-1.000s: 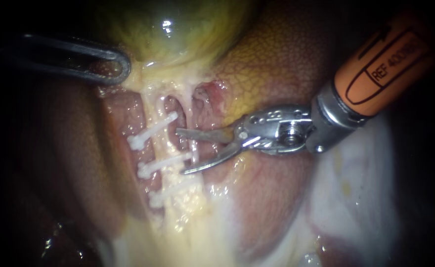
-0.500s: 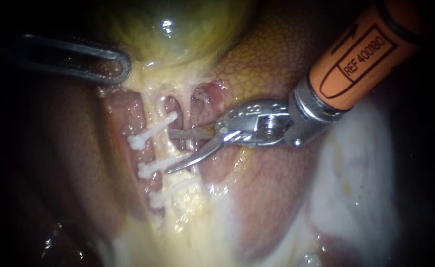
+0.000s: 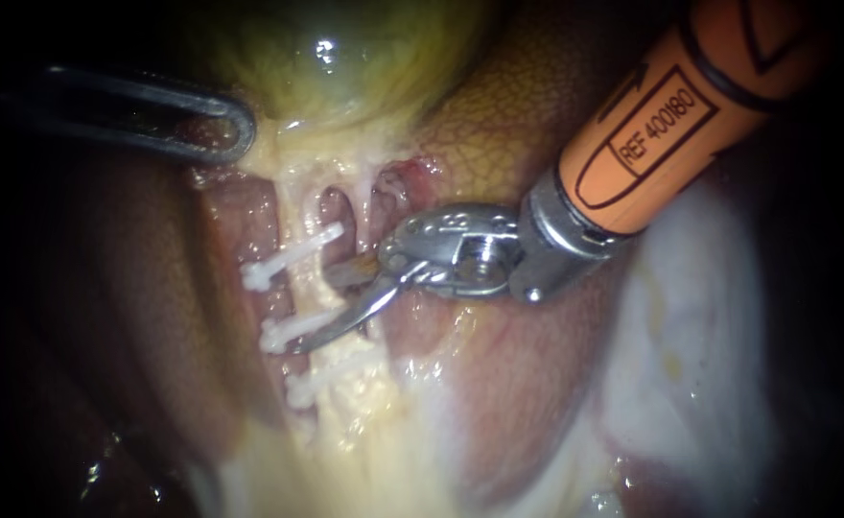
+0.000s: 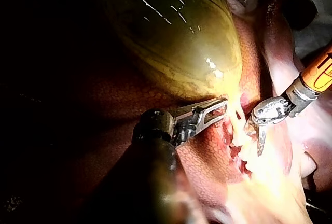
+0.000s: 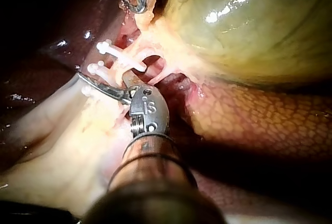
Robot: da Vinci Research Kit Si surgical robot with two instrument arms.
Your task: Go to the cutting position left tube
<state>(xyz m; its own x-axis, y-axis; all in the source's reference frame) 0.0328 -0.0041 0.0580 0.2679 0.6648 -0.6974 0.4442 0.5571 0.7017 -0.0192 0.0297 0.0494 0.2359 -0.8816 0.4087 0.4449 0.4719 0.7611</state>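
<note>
Reddish-brown liver fills the background. The right instrument holds its curved steel blades open around the pale yellowish left tube, beside the middle of three white plastic clips, apparently so a cut lands between clips.

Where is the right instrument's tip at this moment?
Endoscope view, centre-left: the right instrument, entering from the upper right, has its jaws open at the left tube. They sit just below the upper clip, with the lower jaw crossing the middle clip.
</note>
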